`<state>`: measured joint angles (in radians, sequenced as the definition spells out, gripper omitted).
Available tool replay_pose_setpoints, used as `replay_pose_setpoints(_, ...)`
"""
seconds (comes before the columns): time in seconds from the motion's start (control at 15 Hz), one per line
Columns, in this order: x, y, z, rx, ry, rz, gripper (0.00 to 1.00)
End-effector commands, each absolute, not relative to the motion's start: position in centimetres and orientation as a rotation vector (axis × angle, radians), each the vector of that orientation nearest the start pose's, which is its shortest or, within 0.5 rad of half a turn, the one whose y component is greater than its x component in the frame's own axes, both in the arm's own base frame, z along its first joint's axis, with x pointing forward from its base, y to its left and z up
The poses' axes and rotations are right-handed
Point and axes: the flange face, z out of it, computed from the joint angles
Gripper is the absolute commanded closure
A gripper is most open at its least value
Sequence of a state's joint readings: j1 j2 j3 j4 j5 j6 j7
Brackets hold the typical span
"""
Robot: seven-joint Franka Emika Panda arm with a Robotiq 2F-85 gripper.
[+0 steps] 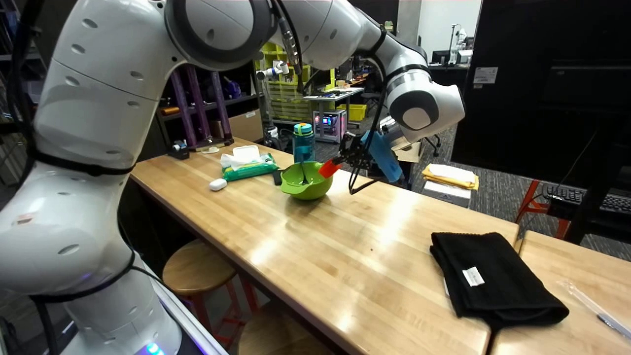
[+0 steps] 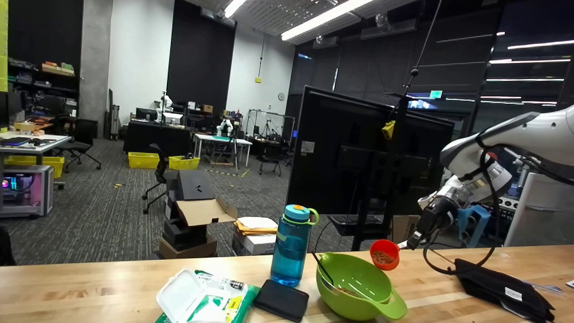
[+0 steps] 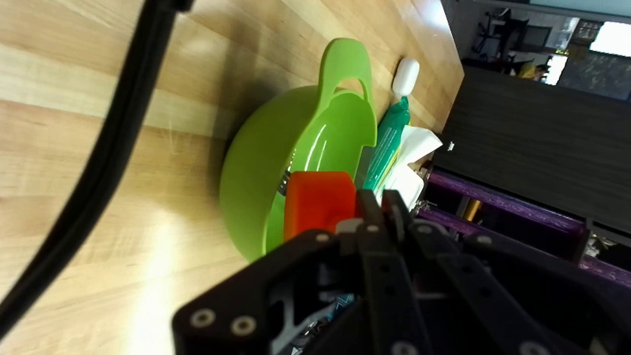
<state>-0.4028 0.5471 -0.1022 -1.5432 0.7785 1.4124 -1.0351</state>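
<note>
- Holds cup (image 2: 384, 245) by handle (image 2: 402, 245), clamped in gripper (image 2: 413, 241).
- Note cup near bowl (image 2: 345, 306), carrying brown bits (image 2: 382, 257).
- Looks light and stiff; probably spills readily if tipped; best held firmly by handle.

A red cup (image 3: 319, 199), tilted, with brown grains (image 2: 382, 258) inside, is held by its pale handle (image 2: 402, 245) in the pincer (image 2: 413, 241), close to the rim of a green bowl (image 2: 347, 306). The bowl, smooth and glossy, sits upright on the bench (image 1: 315, 246), a loop handle (image 3: 345, 61) on its edge and more brown grains (image 2: 350, 292) inside it.
</note>
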Motion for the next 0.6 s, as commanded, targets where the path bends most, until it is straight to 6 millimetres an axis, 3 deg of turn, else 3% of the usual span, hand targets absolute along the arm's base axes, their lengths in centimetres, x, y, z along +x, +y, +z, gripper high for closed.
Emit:
replay_pose_setpoints(0.0, 59.0, -20.6, 34.2, -2.136, -0.443, -0.044, 0.98)
replay_pose_setpoints(0.53, 59.2, -18.4, 34.4, -2.158, -0.502, 0.025, 0.98)
